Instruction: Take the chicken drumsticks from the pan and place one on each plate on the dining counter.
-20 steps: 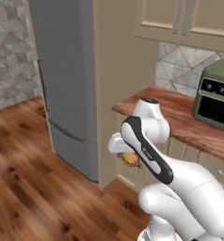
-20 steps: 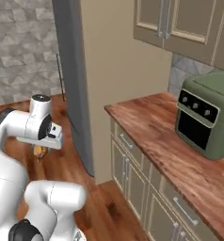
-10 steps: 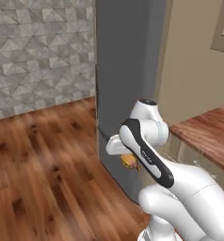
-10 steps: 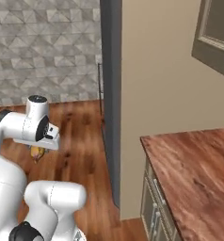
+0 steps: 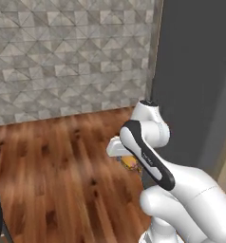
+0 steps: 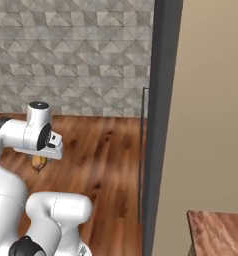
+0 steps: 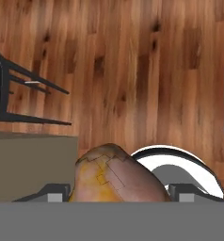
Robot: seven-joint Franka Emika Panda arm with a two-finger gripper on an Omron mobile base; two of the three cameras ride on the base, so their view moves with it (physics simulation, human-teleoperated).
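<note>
The base has swung round: the oven is gone, stone wall [image 5: 62,57] ahead. My gripper [image 7: 118,190] stays clenched on a chicken drumstick [image 7: 116,176], heading for the plates.

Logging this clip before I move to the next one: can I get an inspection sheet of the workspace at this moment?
Surface: wood plank floor below the arm; a corner of wood countertop at lower right of the right base view.
Job's things: one chicken drumstick carried between the jaws, above the floor; also seen under the hand.
Clutter: dark stool beside a beige panel.
Grippers: gripper closed on the drumstick.
Cables: nothing seen.
Surroundings: grey patterned tile wall, tall dark grey fridge, beige cabinet side.
</note>
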